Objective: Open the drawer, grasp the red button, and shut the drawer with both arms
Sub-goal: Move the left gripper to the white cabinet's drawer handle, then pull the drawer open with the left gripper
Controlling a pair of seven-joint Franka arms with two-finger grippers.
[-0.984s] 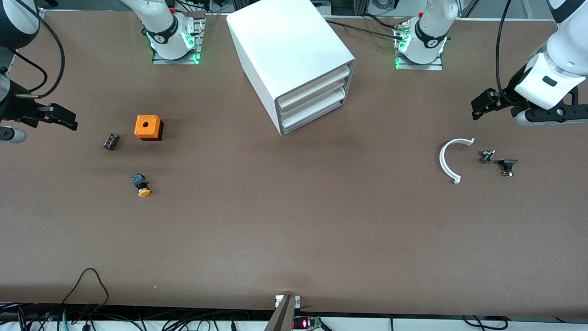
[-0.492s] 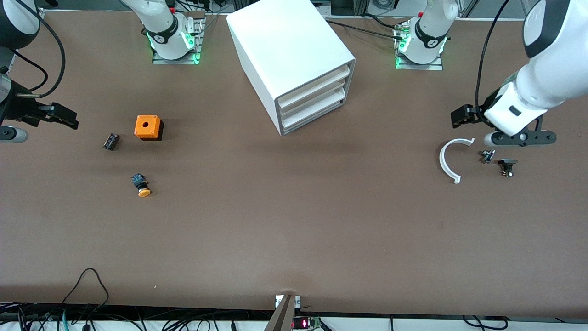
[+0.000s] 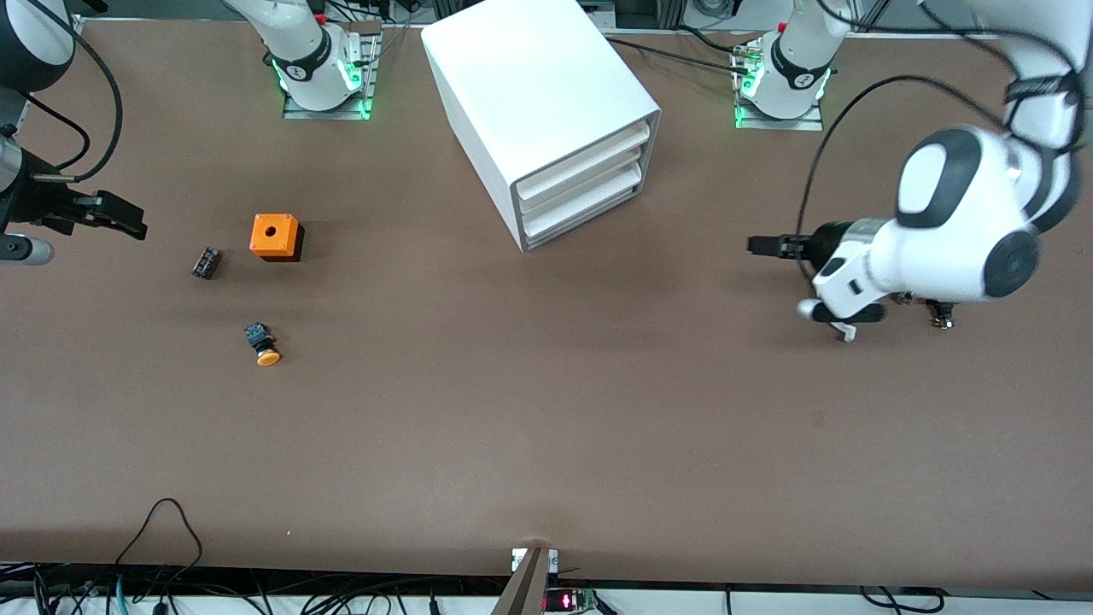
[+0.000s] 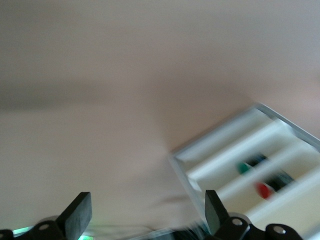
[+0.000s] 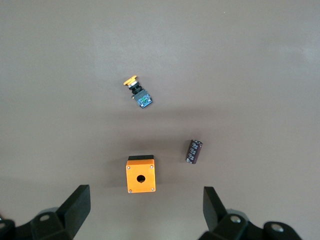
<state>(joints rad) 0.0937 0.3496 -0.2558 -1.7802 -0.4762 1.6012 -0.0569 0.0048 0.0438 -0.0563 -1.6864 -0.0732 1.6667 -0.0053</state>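
Three drawers shut, button [image 4: 263, 190] inside, left pincer [image 4: 145, 212] apart

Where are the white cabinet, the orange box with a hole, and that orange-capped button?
white cabinet [image 3: 529, 77], front view, on its flat top.
orange box [image 3: 275, 235], front view, on its top face beside the hole.
orange-capped button [image 3: 268, 358], front view, on its orange cap.

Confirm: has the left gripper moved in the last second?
Yes. The left gripper has swung toward the cabinet, now past the white curved piece.
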